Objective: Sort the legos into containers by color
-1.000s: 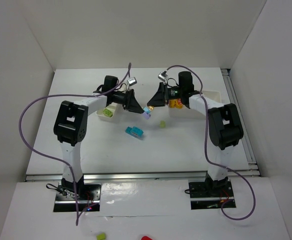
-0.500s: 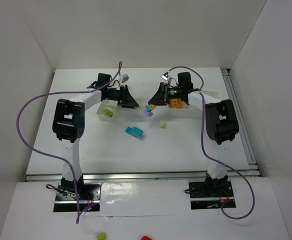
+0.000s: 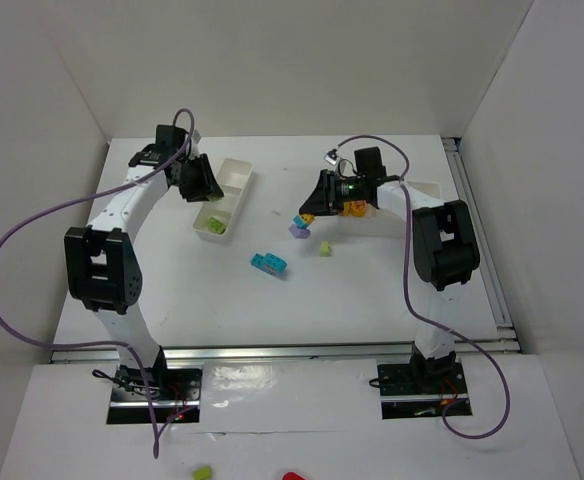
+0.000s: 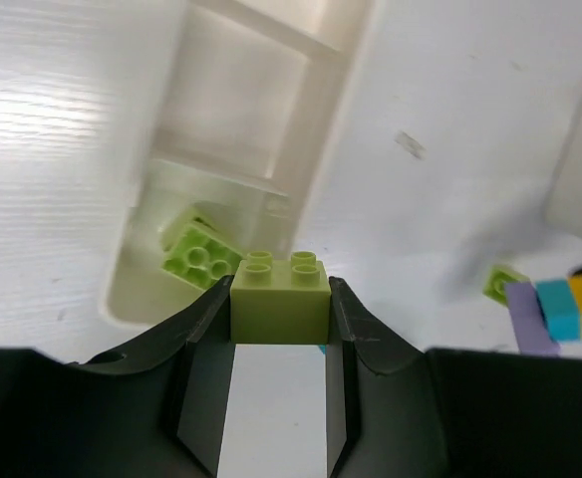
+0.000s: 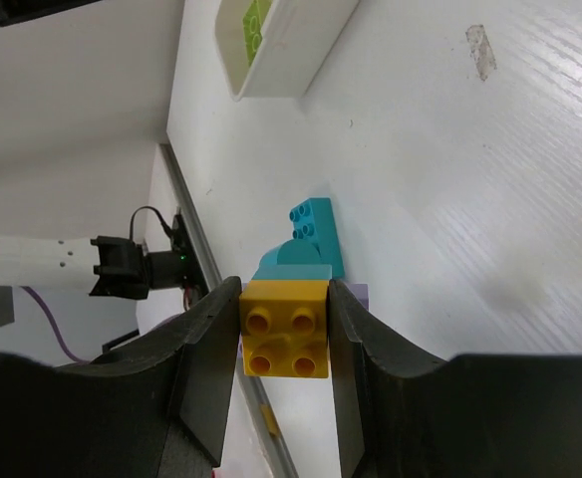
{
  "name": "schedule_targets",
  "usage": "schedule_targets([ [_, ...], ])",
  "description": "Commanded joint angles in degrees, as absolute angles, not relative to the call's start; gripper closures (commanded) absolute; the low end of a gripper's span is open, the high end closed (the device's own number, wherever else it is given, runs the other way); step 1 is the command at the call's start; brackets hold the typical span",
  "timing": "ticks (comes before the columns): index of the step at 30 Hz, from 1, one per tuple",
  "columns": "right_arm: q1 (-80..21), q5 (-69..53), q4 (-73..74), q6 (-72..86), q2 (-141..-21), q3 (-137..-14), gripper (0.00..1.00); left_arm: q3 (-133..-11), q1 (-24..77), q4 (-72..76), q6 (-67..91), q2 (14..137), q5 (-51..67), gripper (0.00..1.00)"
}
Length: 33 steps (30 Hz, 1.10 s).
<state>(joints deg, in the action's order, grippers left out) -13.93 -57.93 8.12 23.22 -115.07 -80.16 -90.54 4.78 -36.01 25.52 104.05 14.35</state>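
My left gripper (image 3: 202,188) (image 4: 281,291) is shut on a pale green lego (image 4: 281,296) and holds it above the left white container (image 3: 234,180) (image 4: 261,110). Another pale green lego (image 3: 213,227) (image 4: 197,258) lies in that container's near compartment. My right gripper (image 3: 309,209) (image 5: 284,321) is shut on a yellow lego (image 5: 284,329), which is stacked with cyan and purple legos (image 3: 298,224) (image 4: 554,313), well above the table. A cyan lego (image 3: 269,264) (image 5: 315,233) and a small pale green lego (image 3: 325,248) (image 4: 500,282) lie loose on the table.
The right white container (image 3: 424,188) holds yellow and orange legos (image 3: 352,207) behind my right gripper. The left container also shows in the right wrist view (image 5: 296,45). White walls enclose the table on three sides. Purple cables loop over both arms.
My left gripper has pulled away from the right gripper and swung left to above the left container, carrying the pale green lego. The right gripper has moved down with its stack.
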Motion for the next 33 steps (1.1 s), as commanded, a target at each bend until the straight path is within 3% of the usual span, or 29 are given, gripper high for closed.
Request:
schedule_targets([
  [1,-15.11,-57.92,10.36,21.53,-112.23,-83.58,0.70,-89.91,4.75,-37.97,26.98,105.29,2.73,0.90],
  [8,-15.12,-57.39,10.90,21.01,-112.24,-84.11,0.70,-89.83,4.75,-39.55,26.98,107.14,-1.75,0.85],
  [12,-15.64,-57.39,10.90,21.01,-112.76,-84.11,0.70,-89.21,4.75,-39.55,26.98,107.14,-1.94,0.66],
  [17,-15.64,-57.39,11.43,20.48,-113.29,-84.11,0.70,-89.21,5.27,-39.55,26.98,108.37,-1.32,0.52],
  [20,-15.64,-56.87,11.43,20.48,-113.29,-84.11,0.70,-89.21,5.80,-40.17,26.46,108.98,-1.32,0.52],
  [24,-15.64,-56.87,11.43,20.48,-113.29,-84.11,0.70,-89.21,6.42,-40.69,26.46,108.98,-1.85,0.44],
  [28,-15.64,-56.87,11.43,20.48,-113.29,-83.59,0.70,-89.21,7.55,-41.31,26.98,108.98,-3.08,0.23],
  [33,-15.64,-56.87,11.95,19.95,-113.29,-83.58,0.70,-90.62,8.09,-41.31,26.98,107.93,-3.60,0.22],
])
